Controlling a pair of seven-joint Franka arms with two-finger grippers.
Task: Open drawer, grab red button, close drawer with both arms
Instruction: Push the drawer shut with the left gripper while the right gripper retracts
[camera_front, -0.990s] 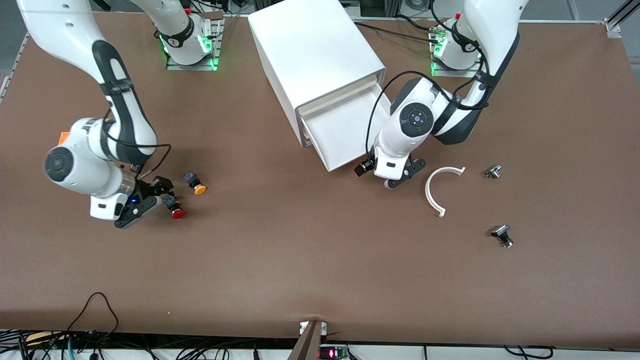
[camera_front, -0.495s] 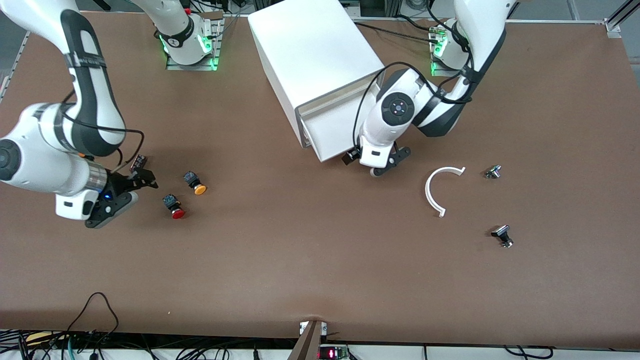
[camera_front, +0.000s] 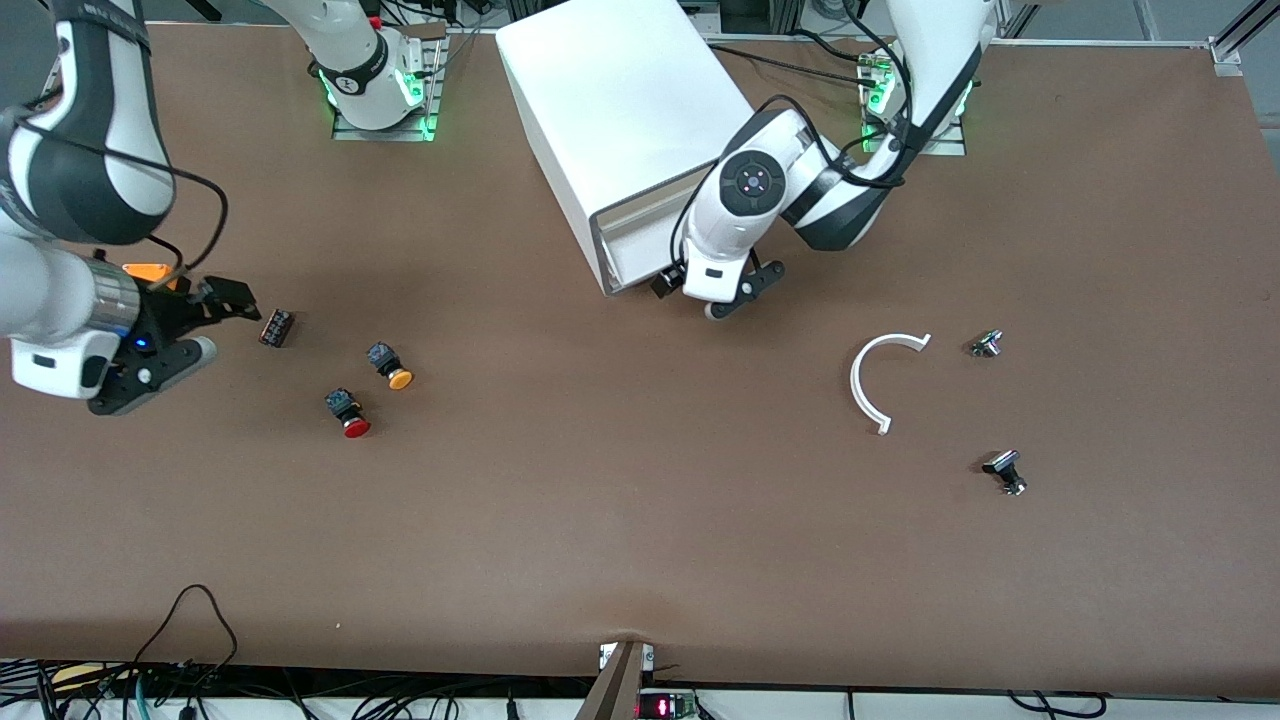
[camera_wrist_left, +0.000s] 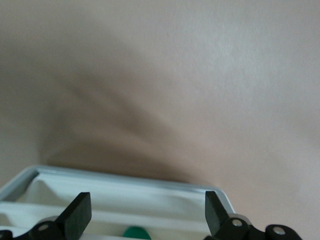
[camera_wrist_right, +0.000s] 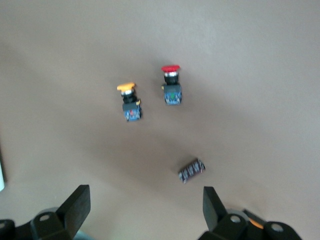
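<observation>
Beside the small red-capped push button (camera_front: 348, 412) lie an orange-yellow-capped button (camera_front: 390, 366) and a dark ridged block (camera_front: 276, 327); my right gripper (camera_front: 215, 318) and left gripper (camera_front: 712, 296), at the white plastic drawer (camera_front: 630, 248), both gape, holding nothing.

No readable text

No word, label, brand name or number can be read on anything in these views. At about 6 o'clock in the front view, below the table's edge, a small display (camera_front: 662, 708) glows with red characters, but they are too small to make out.
</observation>
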